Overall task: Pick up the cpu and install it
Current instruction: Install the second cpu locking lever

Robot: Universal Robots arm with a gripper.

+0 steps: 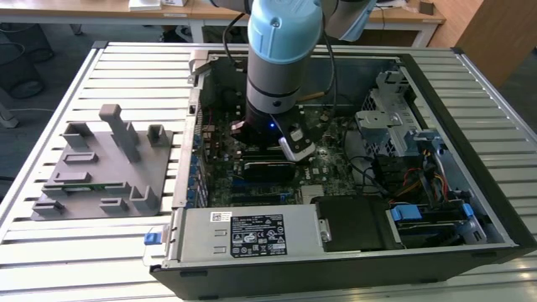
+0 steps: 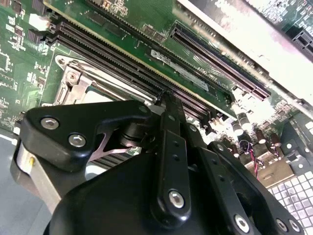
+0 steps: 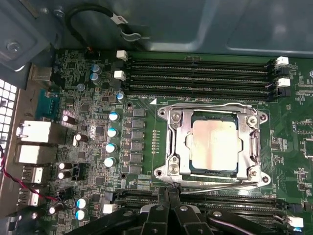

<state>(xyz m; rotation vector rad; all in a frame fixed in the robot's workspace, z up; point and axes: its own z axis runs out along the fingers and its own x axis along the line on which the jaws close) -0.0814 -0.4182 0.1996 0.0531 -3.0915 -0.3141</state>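
Slatted metal bench (image 1: 67, 251) carries open PC case (image 1: 470, 207); cpu (image 3: 214, 145) sits in socket frame (image 3: 172, 147), gripper (image 3: 168, 196) fingers together, empty, just beside it; judgement: confirm chip lies flat, corners aligned.

Cpu (image 3: 213, 145) in the socket frame (image 3: 176, 142), between memory slots (image 3: 195, 73), hand (image 3: 168, 198) beside

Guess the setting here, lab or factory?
Likely a robotics lab bench: an open PC case on a slatted aluminium table, a grey parts fixture, office desks behind.
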